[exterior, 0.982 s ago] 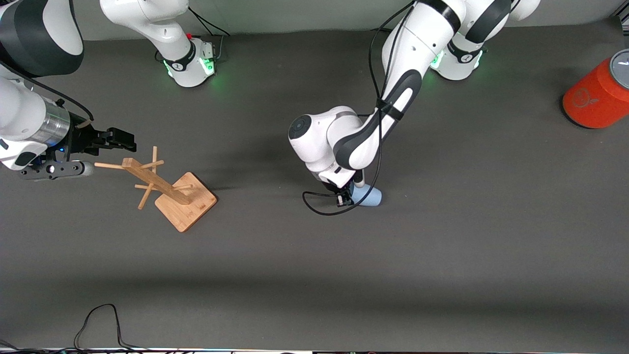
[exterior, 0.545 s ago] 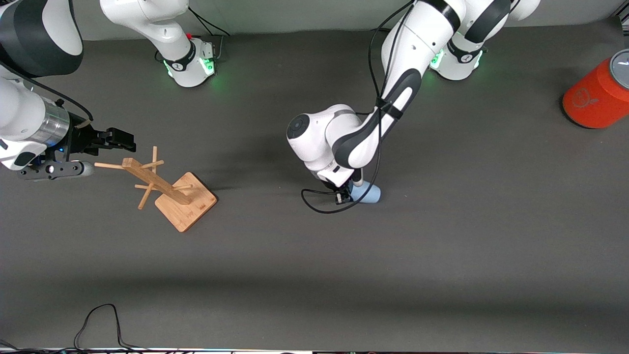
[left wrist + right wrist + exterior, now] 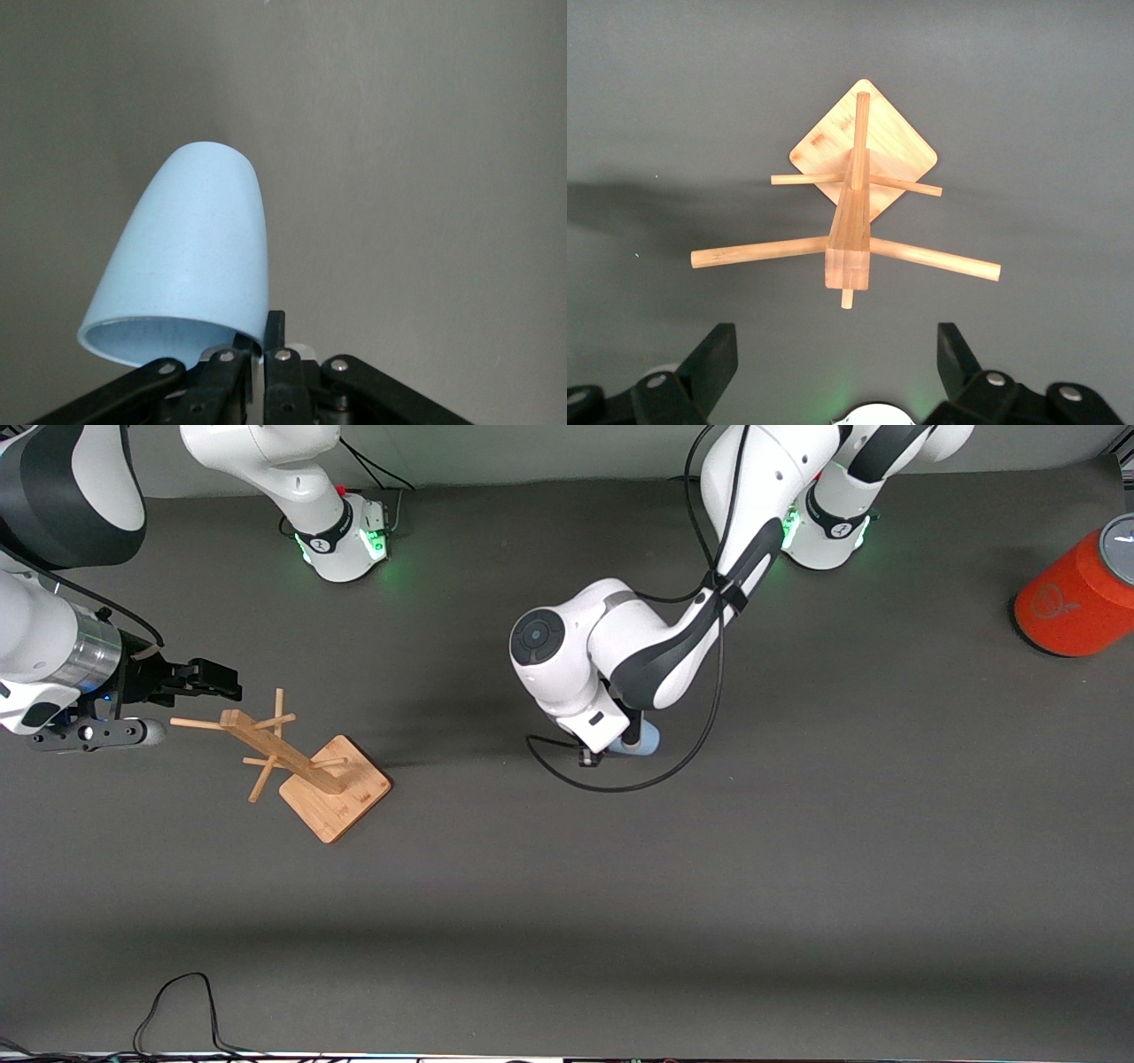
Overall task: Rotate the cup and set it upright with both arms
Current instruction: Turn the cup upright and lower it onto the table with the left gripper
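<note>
The pale blue cup [image 3: 641,740] is mostly hidden under the left arm's wrist over the middle of the table. In the left wrist view the cup [image 3: 190,257] is tilted, its narrow base pointing away from the camera and its open mouth toward it. My left gripper [image 3: 263,329] is shut on the cup's rim, one finger inside the mouth and one outside. In the front view the left gripper [image 3: 624,742] is largely covered by its own hand. My right gripper [image 3: 209,677] waits open above the wooden rack, and its fingers [image 3: 713,363] have nothing between them.
A wooden peg rack [image 3: 306,766] on a square base stands toward the right arm's end; it also fills the right wrist view [image 3: 850,212]. A large orange cylinder [image 3: 1076,593] with a grey top lies at the left arm's end. A black cable [image 3: 177,1001] loops near the front edge.
The left arm has drawn back toward the robots' bases with the cup in its grip, and its wrist has turned. The right arm has barely moved.
</note>
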Robot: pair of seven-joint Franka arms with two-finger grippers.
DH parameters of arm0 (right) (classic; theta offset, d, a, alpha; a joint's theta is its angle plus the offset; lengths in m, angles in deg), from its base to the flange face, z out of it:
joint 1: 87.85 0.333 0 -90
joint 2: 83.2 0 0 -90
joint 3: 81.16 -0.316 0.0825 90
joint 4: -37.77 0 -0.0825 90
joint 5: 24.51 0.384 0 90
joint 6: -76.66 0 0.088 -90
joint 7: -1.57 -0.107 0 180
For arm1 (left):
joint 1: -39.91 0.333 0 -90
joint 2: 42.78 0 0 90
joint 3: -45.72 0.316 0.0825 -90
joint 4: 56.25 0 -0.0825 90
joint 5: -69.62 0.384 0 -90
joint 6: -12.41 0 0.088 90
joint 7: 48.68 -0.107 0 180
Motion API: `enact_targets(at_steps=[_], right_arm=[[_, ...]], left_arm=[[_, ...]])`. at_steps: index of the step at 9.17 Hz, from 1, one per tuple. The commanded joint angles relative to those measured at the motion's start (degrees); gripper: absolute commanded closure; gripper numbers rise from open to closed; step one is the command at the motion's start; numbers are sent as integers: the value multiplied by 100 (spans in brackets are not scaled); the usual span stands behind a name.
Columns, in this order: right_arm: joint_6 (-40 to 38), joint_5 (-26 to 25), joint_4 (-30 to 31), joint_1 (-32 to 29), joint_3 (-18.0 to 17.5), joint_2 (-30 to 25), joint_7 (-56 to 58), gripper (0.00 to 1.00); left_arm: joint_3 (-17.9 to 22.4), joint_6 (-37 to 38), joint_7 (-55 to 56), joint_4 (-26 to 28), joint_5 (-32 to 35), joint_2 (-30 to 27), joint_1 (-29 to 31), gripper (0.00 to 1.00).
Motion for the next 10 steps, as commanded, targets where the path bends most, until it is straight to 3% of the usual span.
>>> enact_targets(at_steps=[1,4,6,10], right_arm=[[40,-101,7,13,10,1,72,0],[40,-101,-2,13,10,36,80,0],[40,-101,-2,13,19,36,72,0],[40,-110,-2,13,19,54,72,0]], left_arm=[[-16,-729,-1771,639,-620,-379,47,100],[-112,-736,-4629,828,-1824,-512,353,100],[-201,70,-6651,810,-2895,-679,801,100],[-201,979,-8528,732,-3609,-522,1259,100]])
